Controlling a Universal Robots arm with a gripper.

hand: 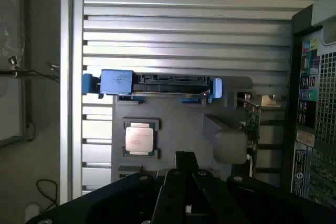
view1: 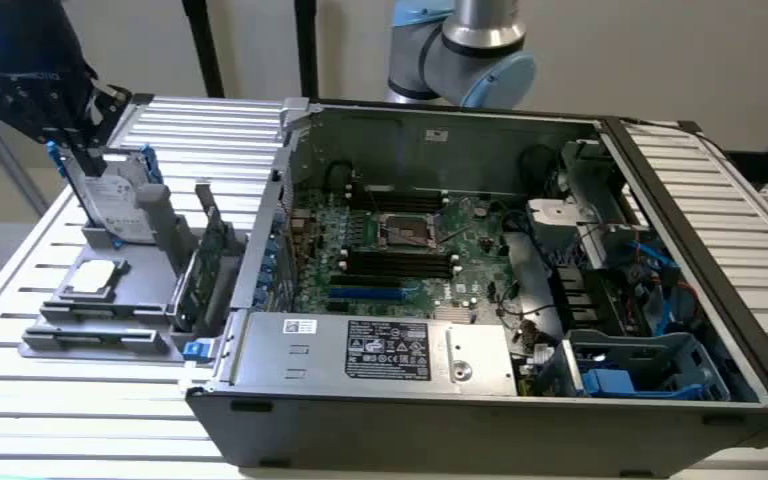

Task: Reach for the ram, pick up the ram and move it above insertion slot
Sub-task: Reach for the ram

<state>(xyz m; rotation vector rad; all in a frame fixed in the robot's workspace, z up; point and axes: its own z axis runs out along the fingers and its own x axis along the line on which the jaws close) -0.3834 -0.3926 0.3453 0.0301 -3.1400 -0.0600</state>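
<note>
My gripper [view1: 75, 148] hangs at the exterior view's far left, above the grey parts holder [view1: 144, 330], close over the upright silver hard drive [view1: 115, 205] with blue rails. Its fingers are shut with nothing between them; in the wrist view the gripper [hand: 185, 157] points at the holder [hand: 184, 119]. I cannot pick out the ram; it may sit edge-on in the holder's front grooves [view1: 97, 340]. The black memory slots [view1: 395, 264] lie on the motherboard beside the processor socket [view1: 407, 232], inside the open computer case [view1: 357, 420].
A loose processor chip [view1: 96, 280] lies on the holder, also in the wrist view as the chip [hand: 139, 140]. A green expansion card [view1: 205, 275] stands between holder and case. The case wall rises at the exterior view's right of the holder. Cables and drive bays [view1: 638, 365] crowd the case's right.
</note>
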